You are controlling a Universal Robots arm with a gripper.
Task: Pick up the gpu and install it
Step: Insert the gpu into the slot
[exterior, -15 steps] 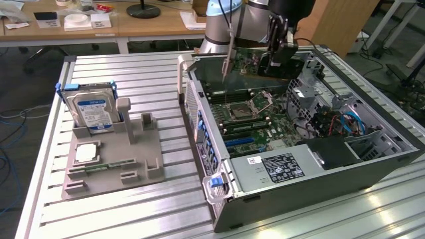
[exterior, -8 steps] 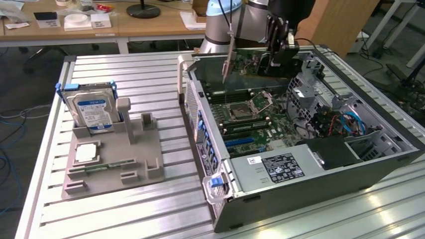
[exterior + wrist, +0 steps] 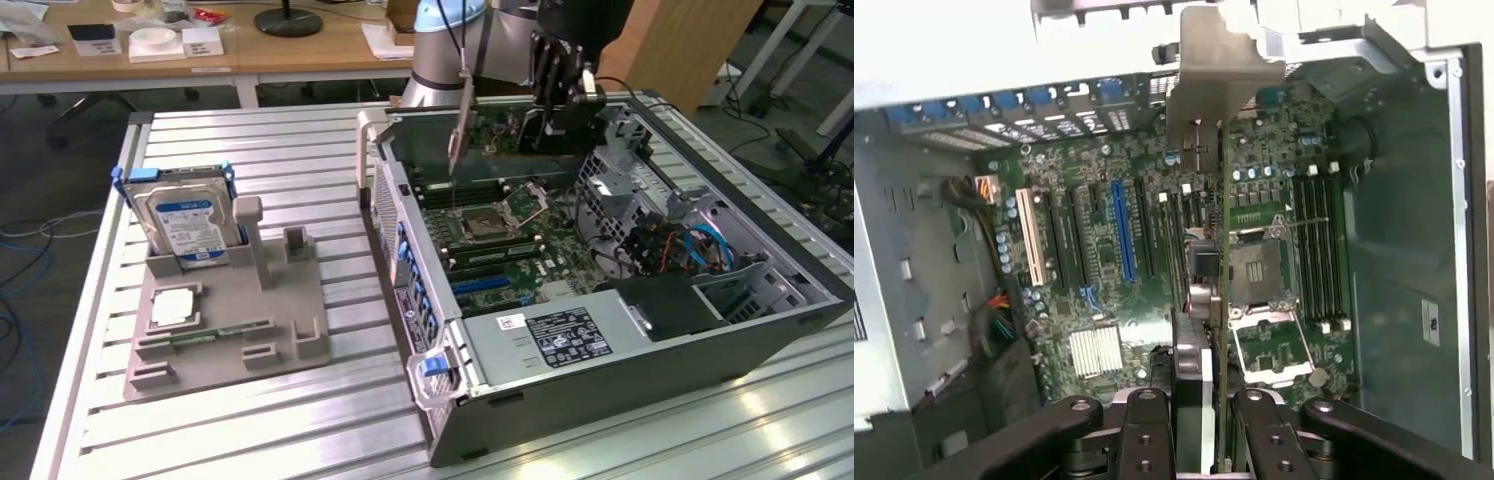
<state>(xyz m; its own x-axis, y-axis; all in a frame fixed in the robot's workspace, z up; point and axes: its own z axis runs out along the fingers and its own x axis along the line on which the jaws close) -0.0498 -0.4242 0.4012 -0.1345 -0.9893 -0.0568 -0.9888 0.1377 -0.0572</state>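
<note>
The gpu [image 3: 497, 140] hangs over the open computer case [image 3: 787, 270], above the motherboard [image 3: 514, 250]. It is a thin dark green card with a metal bracket [image 3: 461, 115] at one end. My gripper [image 3: 558, 100] is shut on the card's upper edge. In the wrist view the gpu [image 3: 1225, 260] appears edge-on as a slim blade running from between my fingers [image 3: 1146, 435] to its bracket [image 3: 1204, 90]. My gripper [image 3: 1204, 440] holds it over the board, apart from the blue slot [image 3: 1122, 230] and near the processor socket [image 3: 1259, 265].
At the exterior view's left, a grey holder [image 3: 227, 320] carries a hard drive [image 3: 187, 215] and a small square chip [image 3: 174, 305]. The case holds a power supply [image 3: 561, 340] and cables [image 3: 701, 250]. Its walls surround the board. Desks stand behind.
</note>
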